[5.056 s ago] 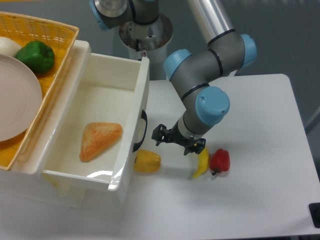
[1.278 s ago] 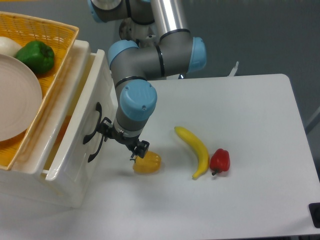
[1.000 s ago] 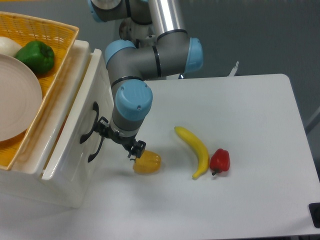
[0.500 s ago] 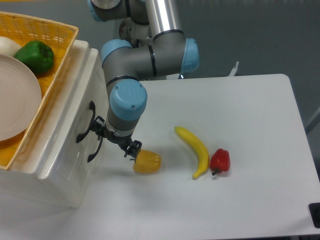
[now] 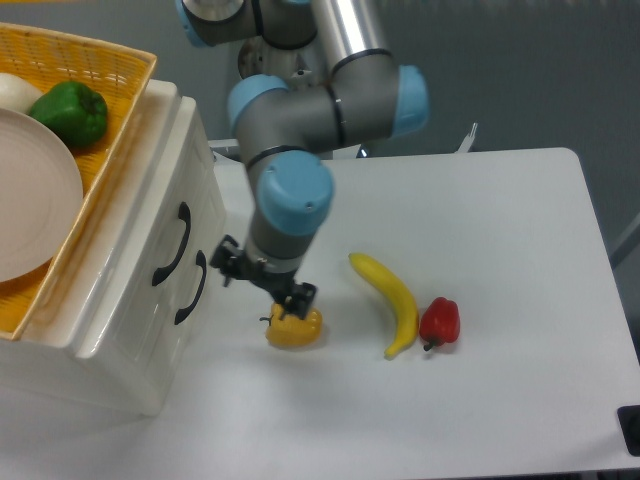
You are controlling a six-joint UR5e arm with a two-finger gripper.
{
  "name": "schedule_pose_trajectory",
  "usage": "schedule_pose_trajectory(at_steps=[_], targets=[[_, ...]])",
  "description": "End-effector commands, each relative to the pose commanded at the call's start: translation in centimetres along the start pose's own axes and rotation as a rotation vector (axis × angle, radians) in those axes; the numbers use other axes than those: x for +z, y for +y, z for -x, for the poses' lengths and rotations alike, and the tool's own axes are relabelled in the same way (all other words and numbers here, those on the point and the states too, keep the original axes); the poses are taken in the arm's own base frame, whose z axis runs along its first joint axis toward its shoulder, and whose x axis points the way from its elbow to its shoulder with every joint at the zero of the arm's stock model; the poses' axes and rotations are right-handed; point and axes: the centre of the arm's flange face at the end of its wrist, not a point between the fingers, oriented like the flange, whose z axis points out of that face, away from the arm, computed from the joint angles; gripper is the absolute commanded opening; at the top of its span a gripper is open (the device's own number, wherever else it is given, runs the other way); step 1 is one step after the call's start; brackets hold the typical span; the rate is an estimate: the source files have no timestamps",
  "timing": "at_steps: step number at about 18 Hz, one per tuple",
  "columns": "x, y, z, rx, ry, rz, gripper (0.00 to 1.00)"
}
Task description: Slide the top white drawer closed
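Note:
The top white drawer (image 5: 146, 238) sits pushed in, its front flush with the white cabinet, and its black curved handle (image 5: 171, 244) faces right. The lower white drawer's handle (image 5: 190, 289) is just beside it. My gripper (image 5: 266, 283) hangs a short way to the right of the drawer fronts, apart from them, directly over the left edge of a yellow bell pepper (image 5: 295, 328). Its fingers are spread and hold nothing.
A yellow wicker basket (image 5: 118, 62) on top of the cabinet holds a green pepper (image 5: 70, 112) and a pale plate (image 5: 30, 190). A banana (image 5: 388, 300) and a red pepper (image 5: 440, 320) lie on the white table (image 5: 500, 230) to the right.
The top drawer went from wide open to fully pushed in. In the last half second my gripper pulled back to the right, away from the drawer front.

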Motion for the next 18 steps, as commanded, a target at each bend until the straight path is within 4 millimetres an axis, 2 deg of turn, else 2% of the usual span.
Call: schedule_pose_trajectory(at_steps=[9, 14, 15, 17, 18], targets=[[-3.2, 4.6, 5.0, 0.127, -0.116, 0.066, 1.0], [-4.7, 9.6, 9.4, 0.228, -0.136, 0.097, 1.0], [-5.0, 10.0, 9.7, 0.23, -0.143, 0.101, 1.0], [-7.1, 11.2, 9.7, 0.235, -0.183, 0.119, 1.0], [-7.2, 11.5, 9.8, 0.251, -0.186, 0.13, 1.0]])
